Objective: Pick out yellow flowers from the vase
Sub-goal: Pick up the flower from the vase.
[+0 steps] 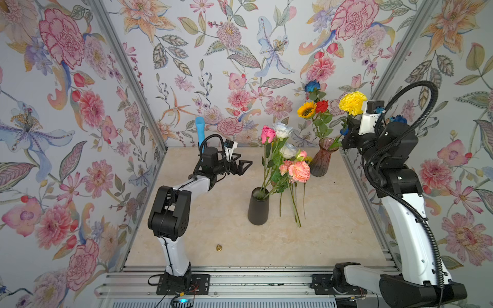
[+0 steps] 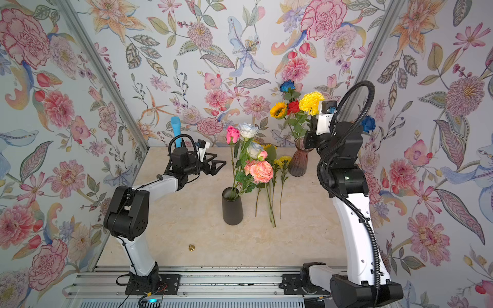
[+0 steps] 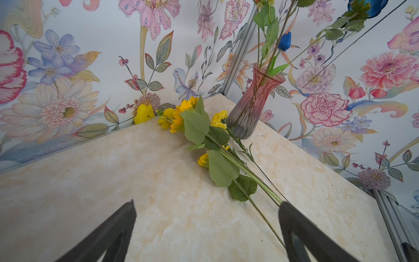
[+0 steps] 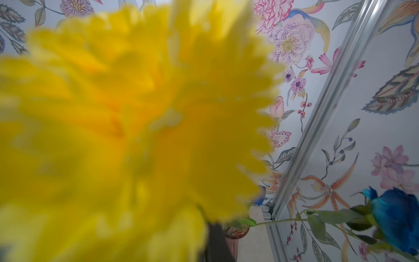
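A pink glass vase [image 1: 322, 157] [image 3: 251, 106] stands at the back right and holds a sunflower [image 1: 306, 110], a red rose [image 1: 322, 106] and a blue rose [image 1: 312, 86]. My right gripper [image 1: 349, 128] is beside and above the vase mouth, shut on the stem of a ruffled yellow flower [image 1: 352, 102] [image 2: 310, 102]. That blurred head [image 4: 136, 127] fills the right wrist view, with one dark finger [image 4: 215, 240] below it. Several yellow flowers [image 3: 181, 113] [image 2: 282, 161] lie on the table beside the vase. My left gripper [image 1: 244, 166] [image 3: 207, 202] hovers open and empty.
A black vase [image 1: 258, 206] mid-table holds pink, white and peach roses [image 1: 298, 170]. A small brass piece [image 1: 218, 248] lies near the front. A blue object [image 1: 200, 130] stands at the back wall. Another blue rose [image 2: 369, 124] hangs behind my right arm.
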Motion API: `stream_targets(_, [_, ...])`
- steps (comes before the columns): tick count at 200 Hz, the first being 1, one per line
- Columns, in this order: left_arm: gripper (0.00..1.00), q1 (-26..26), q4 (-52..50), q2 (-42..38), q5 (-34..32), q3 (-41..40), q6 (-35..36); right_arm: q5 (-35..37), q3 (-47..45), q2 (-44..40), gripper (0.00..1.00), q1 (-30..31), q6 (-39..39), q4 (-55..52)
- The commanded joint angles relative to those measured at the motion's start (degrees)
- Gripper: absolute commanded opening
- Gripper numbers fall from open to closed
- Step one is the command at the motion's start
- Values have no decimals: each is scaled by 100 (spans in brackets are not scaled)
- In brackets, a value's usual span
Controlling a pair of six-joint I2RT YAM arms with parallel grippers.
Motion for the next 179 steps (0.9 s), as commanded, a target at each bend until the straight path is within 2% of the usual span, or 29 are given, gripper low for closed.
stream_targets(1, [100, -5, 32, -188, 11, -14, 85, -382, 542, 168, 0, -40, 289, -997])
stream_targets(12, [100, -15, 44, -188, 14, -12, 78, -346, 849, 299, 0, -42, 345, -1407])
stream_targets(67, [100, -29, 66, -168, 16, 3, 70, -563, 1280, 193, 0, -193, 554, -1610])
stream_targets(104, [100, -29, 63, -152, 8, 7, 72, -1068, 2111, 803, 0, -253, 727, -2702])
stream_targets(155, [100, -29, 54, -223, -29, -20, 102, -1332, 1790, 1279, 0, -256, 835, -3385])
stream_targets(179, [100, -29, 135, -232, -102, -93, 85, -1497, 1359, 1598, 0, 4, 784, -3387])
